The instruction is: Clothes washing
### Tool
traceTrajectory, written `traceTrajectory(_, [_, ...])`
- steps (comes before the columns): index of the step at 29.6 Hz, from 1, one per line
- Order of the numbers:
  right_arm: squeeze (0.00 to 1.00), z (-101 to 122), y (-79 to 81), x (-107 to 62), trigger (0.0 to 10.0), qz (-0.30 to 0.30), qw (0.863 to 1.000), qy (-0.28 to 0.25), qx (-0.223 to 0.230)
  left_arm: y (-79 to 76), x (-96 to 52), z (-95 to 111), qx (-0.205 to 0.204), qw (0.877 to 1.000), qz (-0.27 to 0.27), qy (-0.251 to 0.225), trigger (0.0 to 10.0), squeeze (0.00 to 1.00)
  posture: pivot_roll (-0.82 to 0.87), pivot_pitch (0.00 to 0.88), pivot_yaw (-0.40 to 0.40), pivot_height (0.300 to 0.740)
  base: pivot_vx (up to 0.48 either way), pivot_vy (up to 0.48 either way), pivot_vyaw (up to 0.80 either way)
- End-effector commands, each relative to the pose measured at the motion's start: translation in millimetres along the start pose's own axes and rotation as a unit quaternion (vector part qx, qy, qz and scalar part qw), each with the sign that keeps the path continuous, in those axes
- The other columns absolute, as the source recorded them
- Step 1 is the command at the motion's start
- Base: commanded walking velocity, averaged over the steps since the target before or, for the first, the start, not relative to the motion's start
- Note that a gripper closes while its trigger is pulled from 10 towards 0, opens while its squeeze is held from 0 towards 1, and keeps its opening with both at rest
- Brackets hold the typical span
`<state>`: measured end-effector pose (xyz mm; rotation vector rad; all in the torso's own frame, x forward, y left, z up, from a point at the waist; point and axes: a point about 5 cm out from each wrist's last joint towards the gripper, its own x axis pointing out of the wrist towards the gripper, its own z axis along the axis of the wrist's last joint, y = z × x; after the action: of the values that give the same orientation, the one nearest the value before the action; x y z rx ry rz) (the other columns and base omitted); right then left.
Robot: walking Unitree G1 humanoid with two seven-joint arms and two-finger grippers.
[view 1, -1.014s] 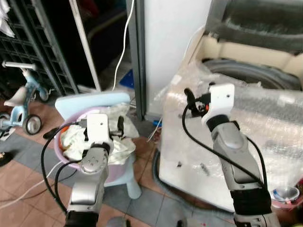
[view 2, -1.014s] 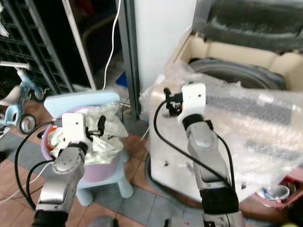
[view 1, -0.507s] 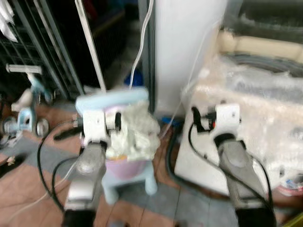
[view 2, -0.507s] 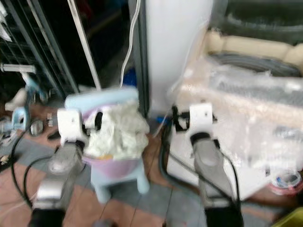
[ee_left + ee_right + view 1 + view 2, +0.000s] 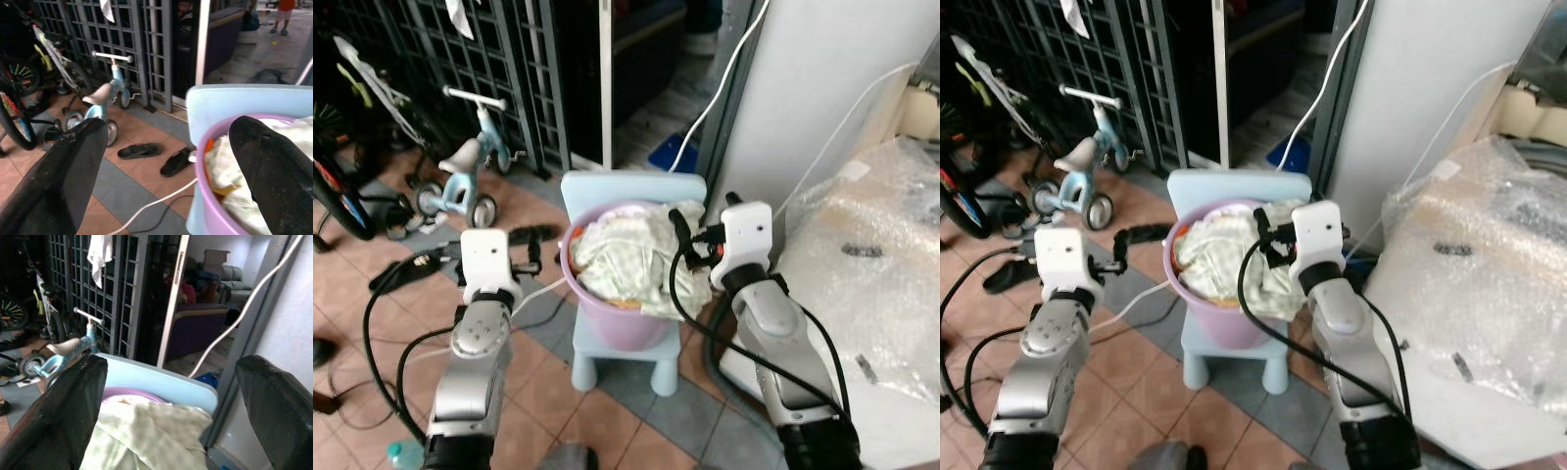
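Over the tiled floor, two grippers hung with fingers spread and nothing between them: the left gripper (image 5: 530, 257) beside one lilac basin (image 5: 607, 315), the right gripper (image 5: 683, 233) at its rim. One heap of pale laundry (image 5: 631, 257) filled the basin, set on one blue stool (image 5: 628, 345). One tricycle (image 5: 460, 176) and two sandals (image 5: 159, 155) lay beyond; a bubble-wrapped washer (image 5: 876, 294) stood rightward.

Pale green checked laundry (image 5: 631, 257), lilac tub (image 5: 607, 315), light-blue chair (image 5: 631, 186).

On the tiled floor (image 5: 372, 323) stand a small blue chair (image 5: 626, 352) bearing a pink laundry tub (image 5: 617, 318), a light-blue tricycle (image 5: 460, 181), black sandals (image 5: 156, 155) and a white cable (image 5: 543, 291).
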<state>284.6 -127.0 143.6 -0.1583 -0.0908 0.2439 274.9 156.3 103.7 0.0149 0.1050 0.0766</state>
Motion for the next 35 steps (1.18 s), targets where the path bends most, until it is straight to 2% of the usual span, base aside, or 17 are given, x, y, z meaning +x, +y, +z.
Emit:
traceTrajectory(1, [0.00, 0.2, -0.6, 1.3, 10.0, 0.002, 1.000, 0.001, -0.001, -2.4, 1.0, 3.2, 0.002, 1.000, -0.007, -0.002, 10.0, 0.00, -0.10, 0.000, 0.033, 0.740, 0.277, 0.000, 0.00])
traceTrajectory(4, [0.00, -1.8, -0.7, 1.1, 10.0, 0.001, 1.000, 0.006, 0.010, -2.8, 0.6, 2.9, 0.000, 1.000, -0.010, 0.000, 10.0, 0.00, -0.10, 0.000, 0.030, 0.740, 0.315, 0.000, 0.00])
traceTrajectory(7, [0.00, -1.3, 2.2, 2.1, 10.0, 0.014, 1.000, 0.003, 0.000, -2.8, 0.3, 2.5, -0.001, 1.000, -0.010, 0.001, 10.0, 0.00, -0.10, 0.000, 0.029, 0.740, 0.344, 0.000, 0.00])
traceTrajectory(10, [0.00, -0.2, 6.4, 1.4, 10.0, 0.032, 0.999, -0.004, -0.013, -2.9, -0.3, 2.1, -0.001, 1.000, -0.010, 0.003, 10.0, 0.00, -0.09, 0.000, 0.026, 0.740, 0.347, 0.000, 0.68])
traceTrajectory(14, [0.00, -2.6, 6.3, 1.3, 10.0, 0.027, 1.000, 0.002, 0.000, -2.7, -0.5, 1.4, -0.001, 1.000, -0.009, 0.004, 10.0, 0.00, -0.09, 0.000, 0.025, 0.740, 0.345, 0.000, 0.79])
traceTrajectory(19, [0.00, -4.8, 6.0, 2.4, 10.0, 0.027, 1.000, 0.009, 0.000, -3.6, -0.8, 1.4, 0.000, 1.000, -0.012, 0.004, 10.0, 0.00, -0.09, 0.000, 0.022, 0.740, 0.346, 0.000, 0.27])
traceTrajectory(25, [0.00, -16.0, 7.7, 0.9, 10.0, 0.030, 0.999, 0.041, -0.009, -4.0, -1.0, 1.1, 0.002, 1.000, -0.013, 0.006, 10.0, 0.00, -0.08, 0.000, 0.018, 0.740, 0.320, 0.000, 0.00])
traceTrajectory(28, [0.00, -24.9, 8.9, 1.8, 10.0, 0.034, 0.996, 0.073, -0.041, -4.2, -0.9, 1.5, 0.005, 1.000, -0.012, 0.010, 10.0, 0.00, -0.08, 0.000, 0.020, 0.740, 0.000, 0.000, 0.00])
traceTrajectory(31, [0.00, -36.1, 8.1, 2.1, 10.0, 0.029, 0.992, 0.113, -0.053, -4.1, -2.0, 1.0, 0.009, 1.000, -0.018, 0.017, 10.0, 0.00, -0.07, 0.000, 0.032, 0.740, 0.000, 0.000, 0.00])
traceTrajectory(33, [0.00, -46.6, 6.1, 0.0, 10.0, 0.020, 0.985, 0.150, -0.078, 0.4, -6.2, -0.2, 0.015, 0.999, -0.019, 0.023, 10.0, 0.00, -0.06, 0.000, 0.032, 0.740, 0.000, 0.000, 0.00])
traceTrajectory(35, [0.00, -51.5, 4.2, -2.7, 10.0, 0.008, 0.983, 0.166, -0.079, 3.7, -9.7, -0.4, 0.017, 0.999, -0.019, 0.024, 10.0, 0.00, -0.05, 0.000, 0.028, 0.740, 0.000, 0.000, 0.00])
